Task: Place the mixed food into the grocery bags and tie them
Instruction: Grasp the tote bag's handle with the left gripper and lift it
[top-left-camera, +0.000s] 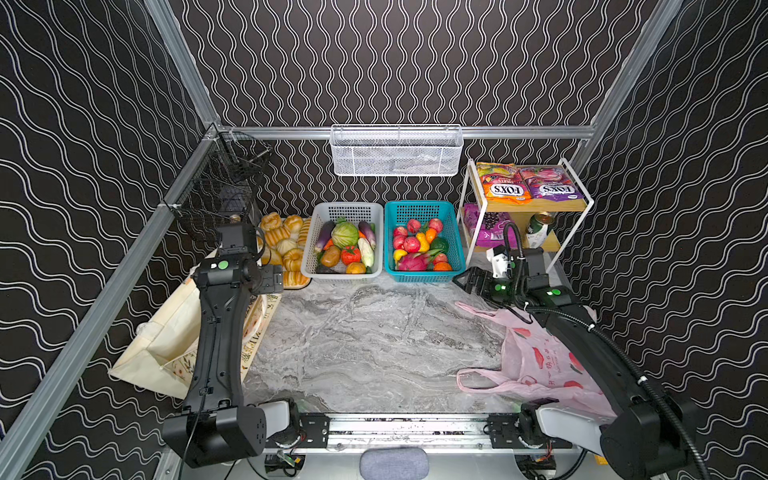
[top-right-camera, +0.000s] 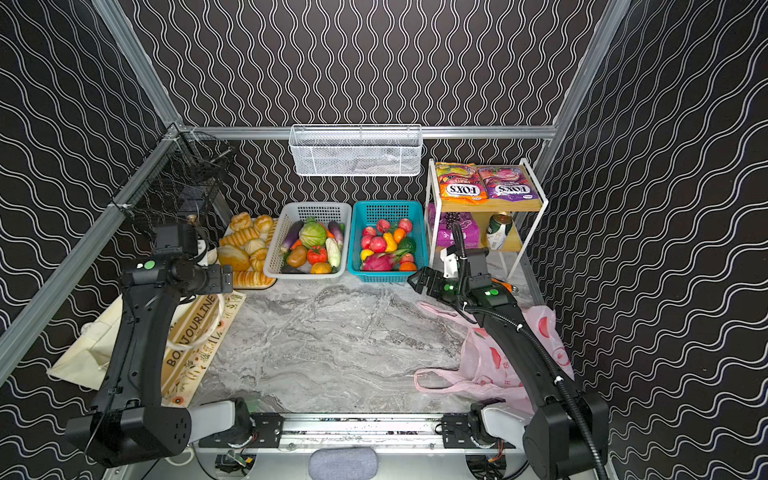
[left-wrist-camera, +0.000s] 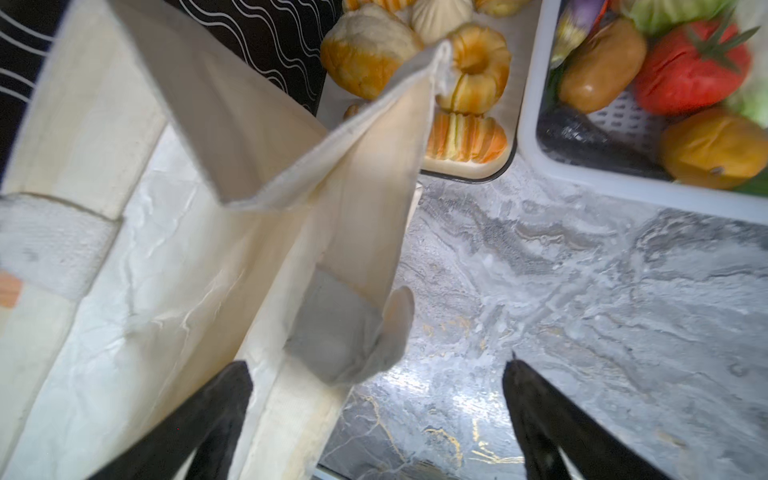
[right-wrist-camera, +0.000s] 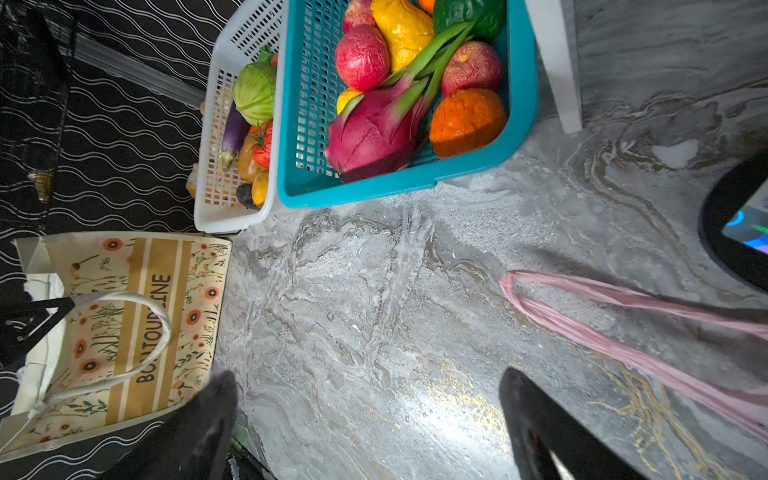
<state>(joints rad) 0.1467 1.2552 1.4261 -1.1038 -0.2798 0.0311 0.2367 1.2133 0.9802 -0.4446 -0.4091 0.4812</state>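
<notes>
Evidently bag prep, with no food packed yet.
Left gripper (left-wrist-camera: 378, 365), jaws spread wide, empty, straddles the rim of the canvas tote (left-wrist-camera: 187, 249) at left; vegetables (top-left-camera: 345, 235) sit in the white basket (top-left-camera: 308, 249), snacks (top-left-camera: 500, 183) on the shelf (top-left-camera: 540, 204); right gripper (right-wrist-camera: 368, 374), also spread, empty, hovers beside the pink bag (top-left-camera: 540, 361). Next: hold a mouth open.

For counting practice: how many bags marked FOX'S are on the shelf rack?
2. The orange FOX'S bag and the purple FOX'S bag lie side by side on the rack's top shelf. The purple pouch below shows no readable brand.
</notes>
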